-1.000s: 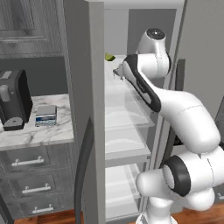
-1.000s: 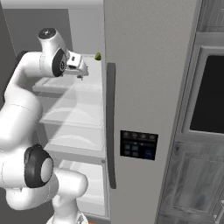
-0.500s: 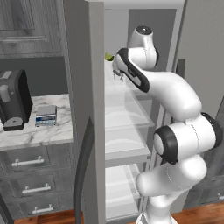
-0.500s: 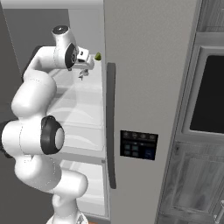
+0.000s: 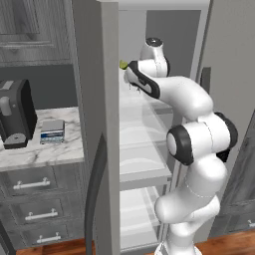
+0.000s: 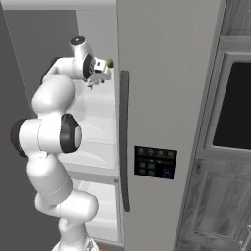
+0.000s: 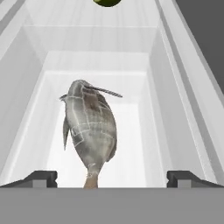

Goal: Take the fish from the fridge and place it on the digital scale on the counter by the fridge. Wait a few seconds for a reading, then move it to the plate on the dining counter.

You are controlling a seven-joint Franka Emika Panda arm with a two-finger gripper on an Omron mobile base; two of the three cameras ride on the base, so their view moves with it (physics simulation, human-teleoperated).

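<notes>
The small dark grey fish (image 7: pixel 89 131) lies on the white floor of a narrow fridge compartment, tail toward me and head pointing away. My gripper (image 7: pixel 113 179) is open, its two dark fingertips (image 7: pixel 41 178) spread wide on either side of the tail and not touching it. My hand is reaching onto the upper shelf of the open fridge (image 5: pixel 94 124), with the gripper (image 5: pixel 131 85) (image 6: pixel 93 82) just under a yellow-green fruit (image 5: pixel 122 64). The silver digital scale (image 5: pixel 52 131) sits on the marble counter (image 5: pixel 45 152) left of the fridge. The plate and dining counter are out of view.
The fruit (image 7: pixel 107 1) sits beyond the fish past the far end of the compartment. White side walls hem in the fish closely. A black coffee machine (image 5: pixel 15 117) stands beside the scale. The fridge door (image 6: pixel 162 122) with its long dark handle (image 6: pixel 125 142) is right of the arm.
The arm has folded up and pushed the hand deeper into the upper fridge shelf, toward the fruit. The fridge, the counter and the scale have stayed in place.
</notes>
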